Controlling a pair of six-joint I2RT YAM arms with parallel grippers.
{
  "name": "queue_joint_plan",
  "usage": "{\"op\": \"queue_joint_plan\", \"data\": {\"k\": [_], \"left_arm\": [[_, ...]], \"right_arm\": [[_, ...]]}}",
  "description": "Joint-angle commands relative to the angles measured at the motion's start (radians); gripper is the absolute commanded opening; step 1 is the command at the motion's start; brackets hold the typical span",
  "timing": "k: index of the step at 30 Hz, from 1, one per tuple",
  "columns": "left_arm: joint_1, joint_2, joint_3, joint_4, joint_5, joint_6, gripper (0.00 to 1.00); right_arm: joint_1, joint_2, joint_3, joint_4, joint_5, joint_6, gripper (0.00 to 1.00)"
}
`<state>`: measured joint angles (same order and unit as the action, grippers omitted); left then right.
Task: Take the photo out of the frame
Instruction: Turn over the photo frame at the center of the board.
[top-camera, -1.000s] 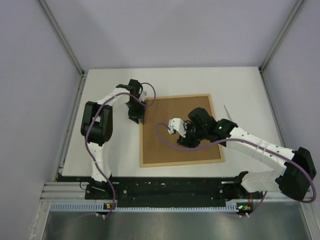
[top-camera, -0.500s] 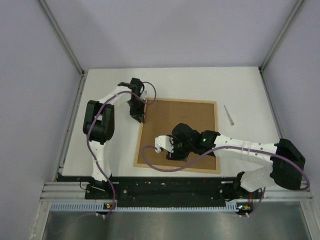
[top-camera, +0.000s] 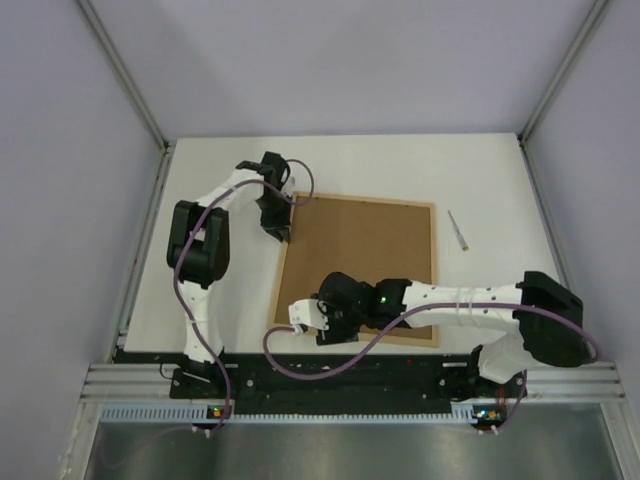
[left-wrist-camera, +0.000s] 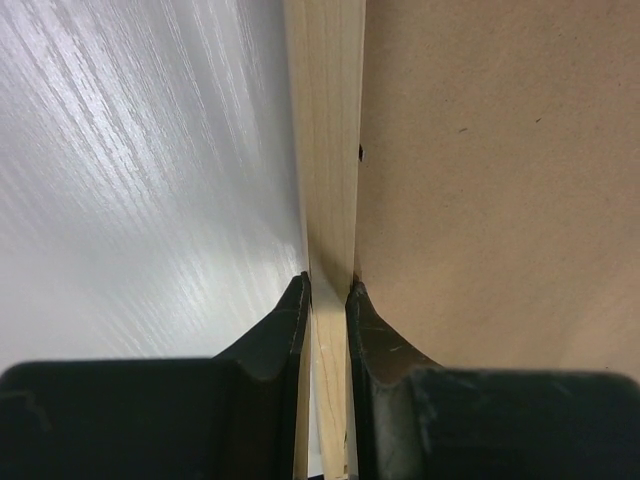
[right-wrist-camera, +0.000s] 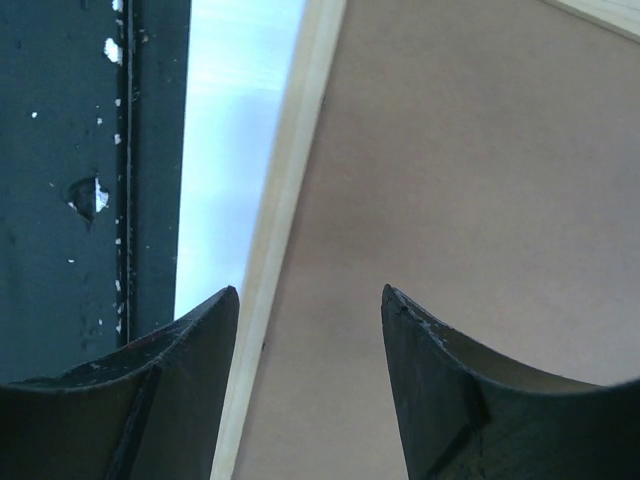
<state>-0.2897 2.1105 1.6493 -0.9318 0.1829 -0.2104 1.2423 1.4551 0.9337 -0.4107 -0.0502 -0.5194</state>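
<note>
Nearest in: black base plate (top-camera: 330, 378) along the near edge of the white table (top-camera: 480, 170), both arm bases bolted to it. Just beyond, got the frame (top-camera: 380, 250) lying flat, back side up, brown fibreboard inside a thin light-wood rim, slightly skewed, near-right corner closest to the base plate. Right gripper (right-wrist-camera: 310, 295) over the near rim, pointing down, claw wide, nothing between the fingers. From the right wrist view: left finger over the edge where rim meets white table, right finger over the fibreboard, wood rim running up between the two, base plate dark and speckled off to the left. Can't tell whether the tips touch the board. Right arm stretched low across the near rim, reaching in from the right. Further back, thin grey stick (top-camera: 457, 231) on the table just right of the frame's far-right corner, apart from it. At the far-left corner, left gripper (left-wrist-camera: 327, 285) pinched narrow on the frame's left rim: one finger on the outer, table side, the other on the inner, fibreboard side, both pressed against the wood, no gap showing. Small dark mark on the rim's inner edge a little past the fingers. Left arm bent in from the left, wrist above the corner. Photo hidden in all three views. Behind everything, plain grey walls with metal corner struts.
</note>
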Motion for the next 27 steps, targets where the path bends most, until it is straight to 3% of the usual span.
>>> {"op": "queue_joint_plan", "data": {"k": [1,9,16,27], "left_arm": [[-0.005,-0.064,0.069,-0.010,0.073,-0.010,0.00],[-0.005,-0.129,0.060,0.005,0.073,-0.032,0.00],[-0.005,-0.121,0.090,-0.005,0.098,-0.027,0.00],[0.001,-0.109,0.112,-0.010,0.118,-0.024,0.00]], "right_arm": [[0.032,0.069,0.091,0.000,0.026,0.015,0.60],[0.065,0.149,0.163,0.013,0.047,0.030,0.60],[0.161,0.200,0.148,0.085,0.263,-0.001,0.62],[0.304,0.335,0.051,0.352,0.621,0.025,0.63]]}}
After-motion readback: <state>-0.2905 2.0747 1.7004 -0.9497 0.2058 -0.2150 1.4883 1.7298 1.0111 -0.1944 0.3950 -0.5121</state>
